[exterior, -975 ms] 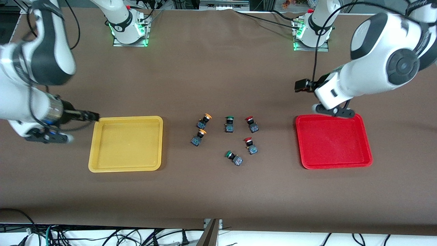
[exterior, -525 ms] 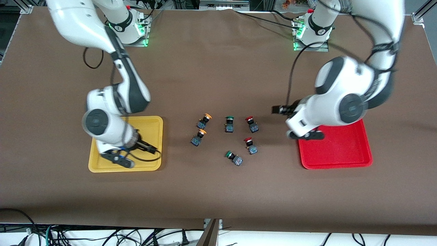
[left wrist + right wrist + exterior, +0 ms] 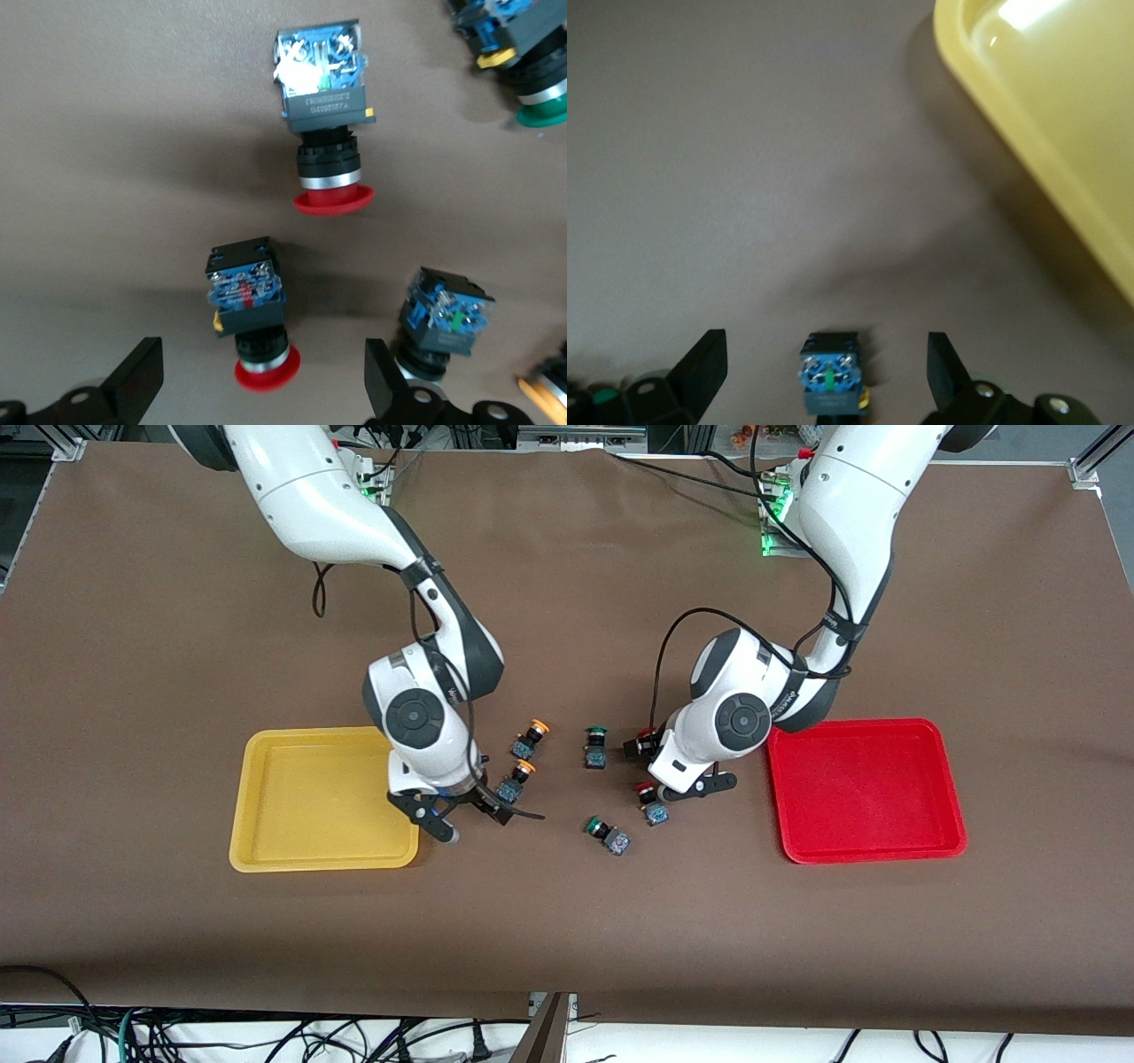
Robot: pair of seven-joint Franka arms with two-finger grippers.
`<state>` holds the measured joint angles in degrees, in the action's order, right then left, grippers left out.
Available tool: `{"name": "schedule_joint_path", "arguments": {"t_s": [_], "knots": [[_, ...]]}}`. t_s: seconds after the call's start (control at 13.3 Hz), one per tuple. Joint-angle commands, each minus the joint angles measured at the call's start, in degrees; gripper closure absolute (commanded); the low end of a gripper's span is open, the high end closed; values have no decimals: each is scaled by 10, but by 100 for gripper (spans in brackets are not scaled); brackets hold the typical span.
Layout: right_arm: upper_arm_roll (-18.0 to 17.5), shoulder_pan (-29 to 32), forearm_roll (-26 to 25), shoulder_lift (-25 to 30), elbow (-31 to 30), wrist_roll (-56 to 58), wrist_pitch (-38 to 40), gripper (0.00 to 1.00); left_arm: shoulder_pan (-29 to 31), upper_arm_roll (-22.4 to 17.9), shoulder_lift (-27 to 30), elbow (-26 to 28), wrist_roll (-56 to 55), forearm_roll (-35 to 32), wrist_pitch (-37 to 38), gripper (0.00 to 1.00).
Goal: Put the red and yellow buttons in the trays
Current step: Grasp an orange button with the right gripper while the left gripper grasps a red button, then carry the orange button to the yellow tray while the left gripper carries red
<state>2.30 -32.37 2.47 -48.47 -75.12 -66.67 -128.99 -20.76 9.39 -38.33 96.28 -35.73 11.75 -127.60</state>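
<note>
Brown table (image 3: 567, 921) fills the front view, and both arms are out over its middle. The right arm (image 3: 416, 717) reaches in beside the yellow tray (image 3: 244, 806). The left arm (image 3: 735, 722) bends down beside the red tray (image 3: 780, 797). The trays lie well apart, the yellow one toward the right arm's end and the red one toward the left arm's end. Every button lies on the table between them.

Right gripper (image 3: 824, 345): fingers (image 3: 700, 372) spread wide, low over the table just beside the yellow tray's corner. A blue-based button (image 3: 831, 385) sits between them, untouched. Its cap is hidden in the right wrist view.

Left gripper (image 3: 261, 372): also spread wide and holding nothing. It hangs over the far red button (image 3: 252, 323), which lies on its side between the fingers (image 3: 142, 381) and clear of both.

The near red button (image 3: 651, 802) lies closer to the front camera, just beside the left arm's hand. The two yellow buttons (image 3: 532, 737) (image 3: 516, 779) lie side by side, tipped over, and the nearer one is right next to the right arm's hand. One green button (image 3: 595, 747) lies between the yellow pair and the red pair. The other green button (image 3: 607, 835) lies nearest the front camera of them all.
</note>
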Motion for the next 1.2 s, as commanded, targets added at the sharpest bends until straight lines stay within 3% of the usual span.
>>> {"name": "schedule_joint_path", "arguments": {"t_s": [0.0, 0.07, 0.3, 0.38, 0.45, 0.53, 0.6, 0.82, 1.12], "knots": [[7, -20, -3, -37, 34, -29, -5, 0, -11, -6, 12, 37, -18, -7, -33, 0], [7, -23, -3, -43, 33, -29, -5, 0, -16, -7, 5, 37, -19, -7, -33, 0], [6, -31, -2, -52, 29, -28, -6, 2, -17, -9, 1, 34, -18, -8, -33, 55], [6, -31, -2, -53, 28, -24, -6, 18, -17, -9, 1, 34, -17, -8, -31, 69], [6, -33, -3, -53, 27, -15, -6, 61, -17, -9, 0, 35, -17, -8, -29, 77], [6, -33, -3, -52, 27, -10, -6, 88, -17, -9, -2, 34, -18, -8, -29, 79], [6, -31, -2, -51, 27, 9, -6, 100, -12, -9, 5, 31, -18, -8, -25, 85], [8, -2, 5, -24, 29, 70, 19, 100, 34, -14, 63, 5, -8, -8, 75, 85], [9, 98, 6, 26, 30, 310, 161, 100, 162, -14, 93, -60, 160, -8, 226, 85]]}}
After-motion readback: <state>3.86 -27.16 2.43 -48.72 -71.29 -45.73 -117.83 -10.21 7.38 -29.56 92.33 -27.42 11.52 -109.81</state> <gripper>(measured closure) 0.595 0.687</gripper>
